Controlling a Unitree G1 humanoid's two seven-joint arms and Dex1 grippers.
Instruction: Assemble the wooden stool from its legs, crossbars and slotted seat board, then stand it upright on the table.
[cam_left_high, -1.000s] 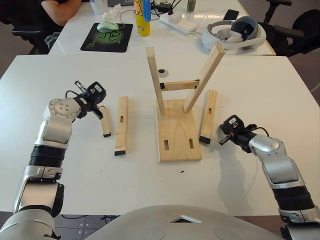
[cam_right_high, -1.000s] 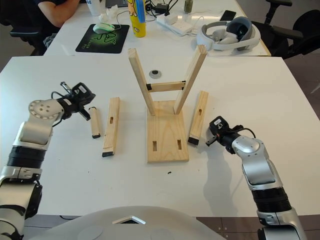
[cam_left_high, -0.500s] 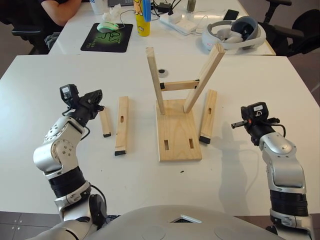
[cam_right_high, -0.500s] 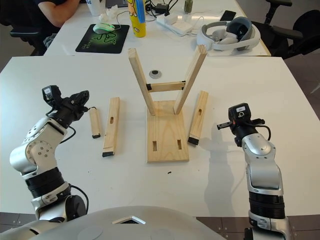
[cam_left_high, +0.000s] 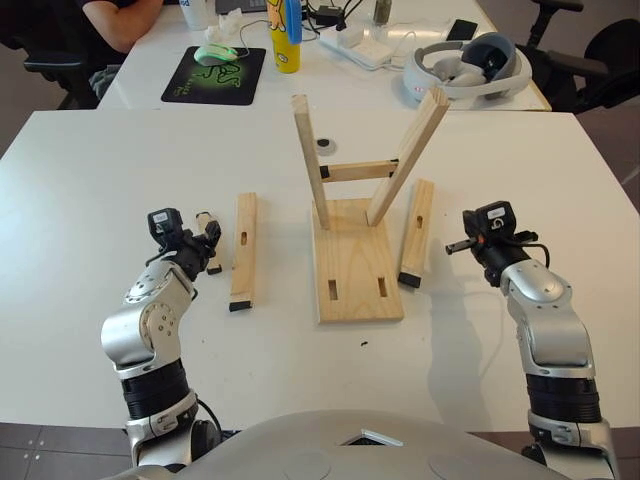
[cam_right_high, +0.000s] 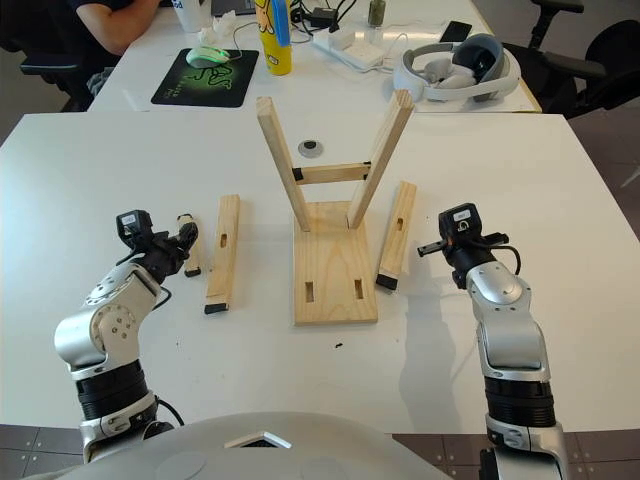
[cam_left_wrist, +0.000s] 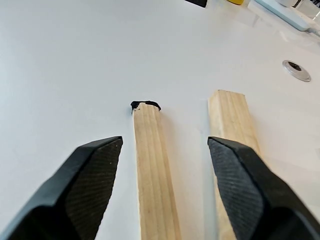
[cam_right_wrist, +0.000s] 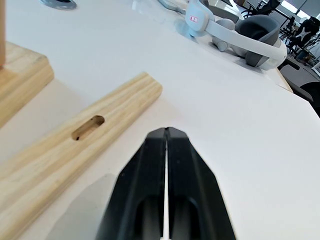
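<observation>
Pale wood makes up the half-built stool. The seat board (cam_left_high: 358, 262) lies flat at the middle of the table (cam_left_high: 120, 170). Two fitted legs (cam_left_high: 310, 165) stand in its far slots, leaning apart and tied together by a fitted crossbar (cam_left_high: 358, 171). The two near slots are unfilled. A left loose leg (cam_left_high: 243, 250) lies well to the left of the board, with a short crossbar (cam_left_wrist: 152, 150) just beyond it. A right loose leg (cam_left_high: 418, 232) lies just beside the board's right edge.

The left tool (cam_left_high: 200, 243) sits low over the middle of the short crossbar, its fingers spread wide with the bar running between them and not yet clamped. The right tool (cam_right_wrist: 166, 131) has its fingers pressed together and holds nothing. It hovers just to the right of the right loose leg, apart from it.

The step in hand looks like picking up the second set of parts, beginning with the short crossbar. The next move would call for closing squarely on that narrow bar without nudging the leg beside it. The bar would then go to a leg's slot.

Against half a second ago, the left arm has folded in and brought its tool from the bar's far end to its middle. The right tool has eased a little closer to its leg, and the wooden pieces lie where they were.
</observation>
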